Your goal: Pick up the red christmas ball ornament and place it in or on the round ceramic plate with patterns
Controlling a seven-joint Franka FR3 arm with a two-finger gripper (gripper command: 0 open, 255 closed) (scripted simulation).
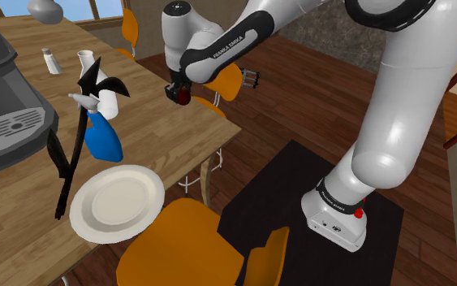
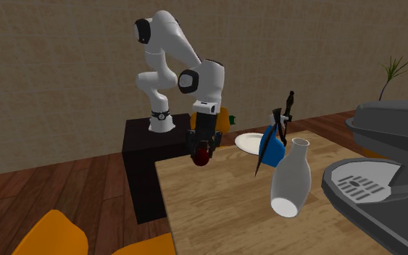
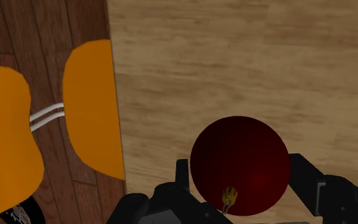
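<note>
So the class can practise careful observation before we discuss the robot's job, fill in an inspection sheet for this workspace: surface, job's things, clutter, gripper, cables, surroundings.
Surface: light wooden table.
Job's things: dark red ball ornament, clasped over the table near its edge; round white plate, drawn plain, nothing on it, at the table's near edge in the shoulder view.
Clutter: blue spray bottle with white top and tall black spiky object beside the plate; white bottle-shaped vase; small white shaker; grey coffee machine.
Gripper: black two-finger gripper, shut on the ornament.
Cables: nothing seen.
Surroundings: orange chairs, dark wooden floor, black box stand.
</note>
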